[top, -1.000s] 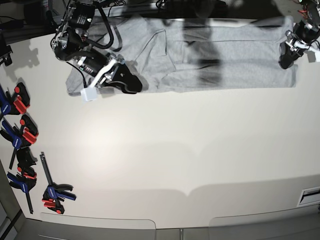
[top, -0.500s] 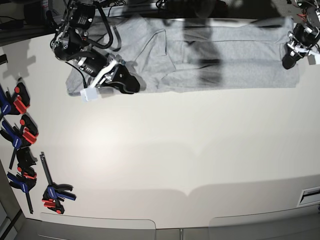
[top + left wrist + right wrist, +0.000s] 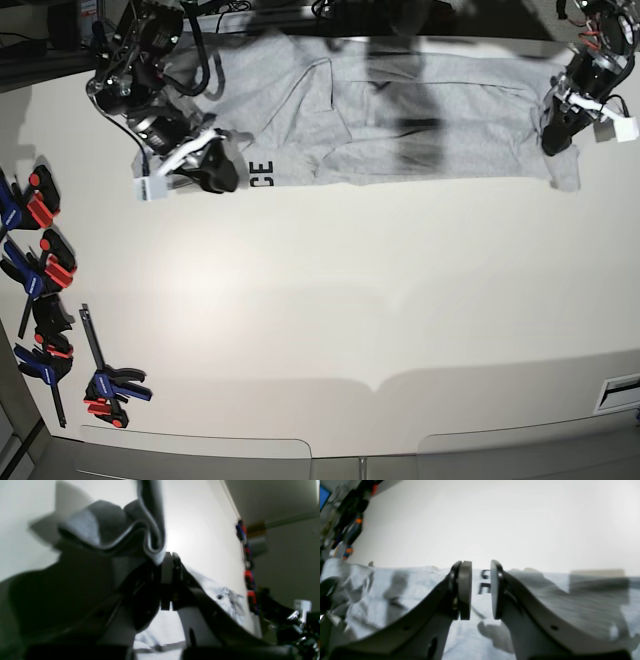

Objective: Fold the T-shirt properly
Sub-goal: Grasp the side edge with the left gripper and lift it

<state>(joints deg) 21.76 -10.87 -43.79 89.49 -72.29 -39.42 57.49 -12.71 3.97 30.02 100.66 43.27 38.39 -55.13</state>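
At the desk's (image 3: 330,300) far edge, the left gripper (image 3: 167,558) is pinching the T-shirt (image 3: 420,110) hem with closed jaws; the right gripper (image 3: 481,590), jaws partly open, is holding nothing and is moving away to the left in the base view.

Black block capitals reading "CE" stand on the T-shirt (image 3: 400,115), at the left of the base view on a turned-up patch of the cloth near its lower edge, just beside the right gripper (image 3: 215,170). In the right wrist view, parts of two black letters show on the grey cloth at frame centre, too cut off to read.
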